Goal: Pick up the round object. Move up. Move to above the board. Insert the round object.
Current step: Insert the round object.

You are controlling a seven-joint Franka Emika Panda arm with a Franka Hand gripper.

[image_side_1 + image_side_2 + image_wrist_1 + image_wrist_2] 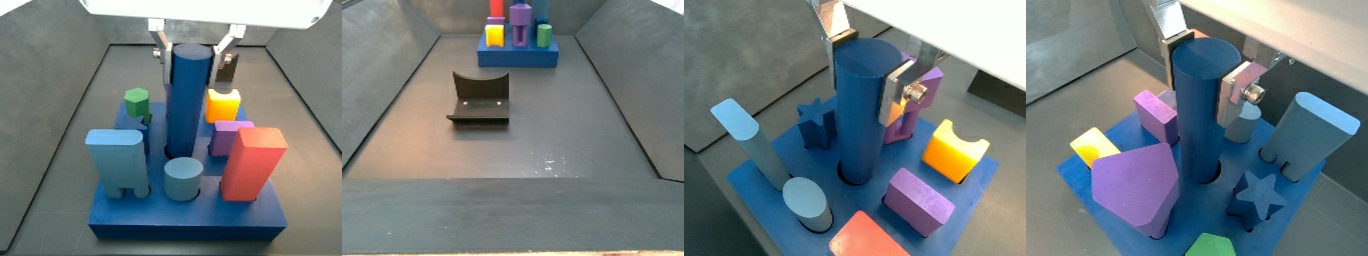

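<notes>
The round object is a tall dark blue cylinder (pixel 865 115), also seen in the second wrist view (pixel 1200 115) and in a side view (pixel 187 95). It stands upright with its lower end in the round hole of the blue board (pixel 762 200) (pixel 187 218). My gripper (pixel 871 68) (pixel 1209 68) (pixel 191 52) is directly above the board. Its silver fingers (pixel 895 95) press on both sides of the cylinder's top, so it is shut on it. In the far side view the board (pixel 516 57) shows small at the far end, and the cylinder cannot be made out.
Other pieces stand in the board around the cylinder: a light blue block (pixel 118 155), a grey-blue cylinder (pixel 183 178), a red block (pixel 254 160), a purple block (pixel 230 135), a yellow piece (pixel 223 103), a green hexagon (pixel 136 100), and a blue star (pixel 815 125). The fixture (pixel 480 98) stands mid-floor.
</notes>
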